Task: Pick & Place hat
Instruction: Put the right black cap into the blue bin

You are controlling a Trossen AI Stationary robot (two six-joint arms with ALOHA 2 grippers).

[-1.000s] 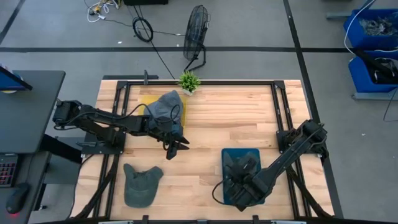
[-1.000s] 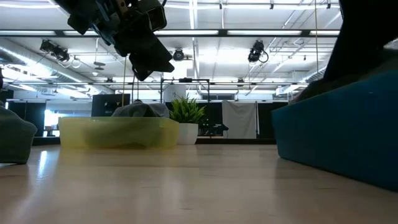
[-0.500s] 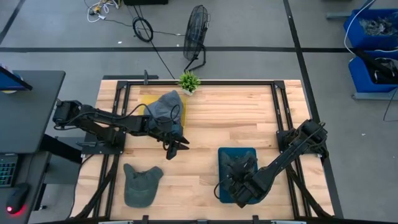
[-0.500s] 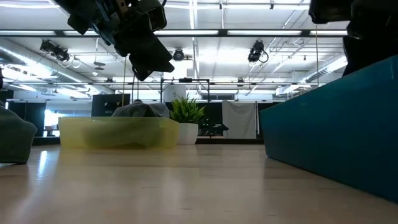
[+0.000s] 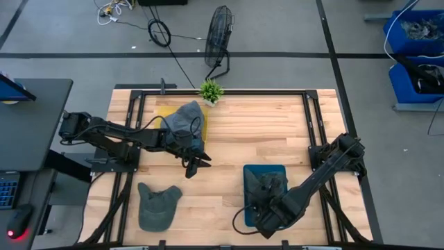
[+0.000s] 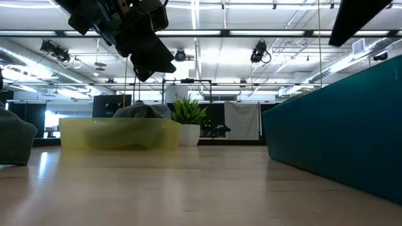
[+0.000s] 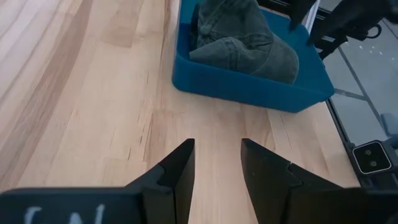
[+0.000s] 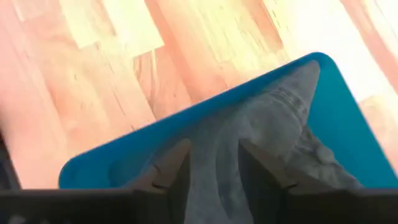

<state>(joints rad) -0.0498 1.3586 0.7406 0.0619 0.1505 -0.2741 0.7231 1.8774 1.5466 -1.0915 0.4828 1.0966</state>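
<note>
Right gripper (image 8: pixel 211 165) hovered over the blue bin (image 5: pixel 250 173), fingers narrowly parted, empty; a hat (image 8: pixel 273 124) lay inside. Left gripper (image 7: pixel 217 168), also parted, waited mid-table. Risk: brim could snag the bin wall if lifted.

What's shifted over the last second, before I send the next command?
The right claw has risen slightly and edged toward the table's near edge, still over the blue bin. That bin slid slightly left early on and still holds its hat. The left claw, yellow bin and loose hat stayed put.
</note>
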